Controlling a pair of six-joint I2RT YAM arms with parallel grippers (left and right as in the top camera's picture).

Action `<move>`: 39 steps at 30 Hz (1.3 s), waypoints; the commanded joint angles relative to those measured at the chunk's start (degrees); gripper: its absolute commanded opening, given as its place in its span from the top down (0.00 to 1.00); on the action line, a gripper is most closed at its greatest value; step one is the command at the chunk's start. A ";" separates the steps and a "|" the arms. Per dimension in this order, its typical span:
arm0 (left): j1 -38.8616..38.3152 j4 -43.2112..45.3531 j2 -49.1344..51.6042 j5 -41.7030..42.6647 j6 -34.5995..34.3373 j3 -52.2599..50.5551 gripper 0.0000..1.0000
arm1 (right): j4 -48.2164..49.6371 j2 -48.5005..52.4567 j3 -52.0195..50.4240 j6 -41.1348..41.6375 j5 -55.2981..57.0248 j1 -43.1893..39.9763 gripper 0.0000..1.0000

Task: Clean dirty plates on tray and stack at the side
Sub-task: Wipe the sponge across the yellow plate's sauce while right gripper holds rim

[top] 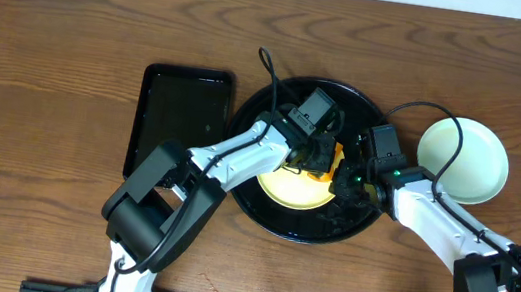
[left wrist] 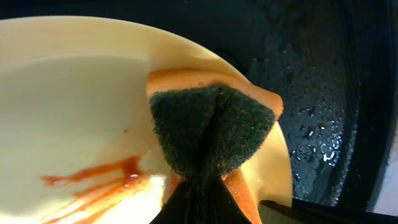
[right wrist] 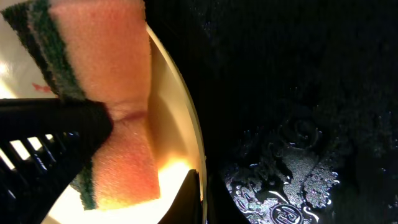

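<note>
left gripper (top: 317, 159) pinches an orange sponge with green scouring face (left wrist: 211, 124) at the rim of the pale yellow round plate (left wrist: 74, 93), centre frame, in the glossy black round tray (top: 279, 231). right gripper (top: 344, 185): pressed together.

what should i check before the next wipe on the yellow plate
1. Sponge held in the left end effector: ok, pinched across its middle.
2. Sponge on the yellow plate: ok, at the right rim.
3. Plate wiped clean: not ok, orange-red sauce streaks lie apart from the sponge.
4. Right end effector steadying the plate: ok, it is shut on the rim.
5. Plate inside the round black tray: ok.
6. Mint plate set aside: ok, right of the tray, no streaks visible from overhead.
</note>
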 commanded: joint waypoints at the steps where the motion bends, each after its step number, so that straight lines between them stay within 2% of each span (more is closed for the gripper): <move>1: -0.24 0.24 1.66 3.37 2.38 -0.59 0.92 | -0.28 0.55 -0.02 -0.26 -0.50 0.28 0.99; 4: -0.24 -0.46 1.66 1.09 2.51 -0.61 0.92 | -0.31 0.55 -0.02 -0.26 -0.50 0.28 0.99; 11: 0.50 -7.56 1.66 -14.49 2.51 -0.61 0.92 | -0.98 0.55 -0.02 -0.26 -0.20 0.28 0.99; 17: 4.52 -12.74 1.66 -18.38 3.41 -0.61 0.93 | -2.29 0.55 -0.02 0.85 1.09 0.11 0.99; 22: 7.15 -17.38 1.64 -18.32 4.81 -0.59 0.93 | -2.62 0.55 -0.02 0.98 1.68 0.07 0.99; 26: 8.52 -19.87 1.25 -18.29 8.28 -0.59 0.92 | -2.62 0.55 -0.02 0.98 1.68 0.07 0.99; 30: 8.90 -20.24 -0.28 -19.91 13.79 -0.55 0.93 | -2.62 0.55 -0.02 0.98 1.66 0.07 0.99; 35: 8.94 -18.05 -2.25 -32.57 14.10 -0.09 0.93 | -2.62 0.55 -0.02 0.98 1.64 0.07 0.99; 39: 8.94 -17.22 -2.95 -33.51 14.10 0.94 0.92 | -2.64 0.55 -0.02 0.98 1.64 0.07 0.99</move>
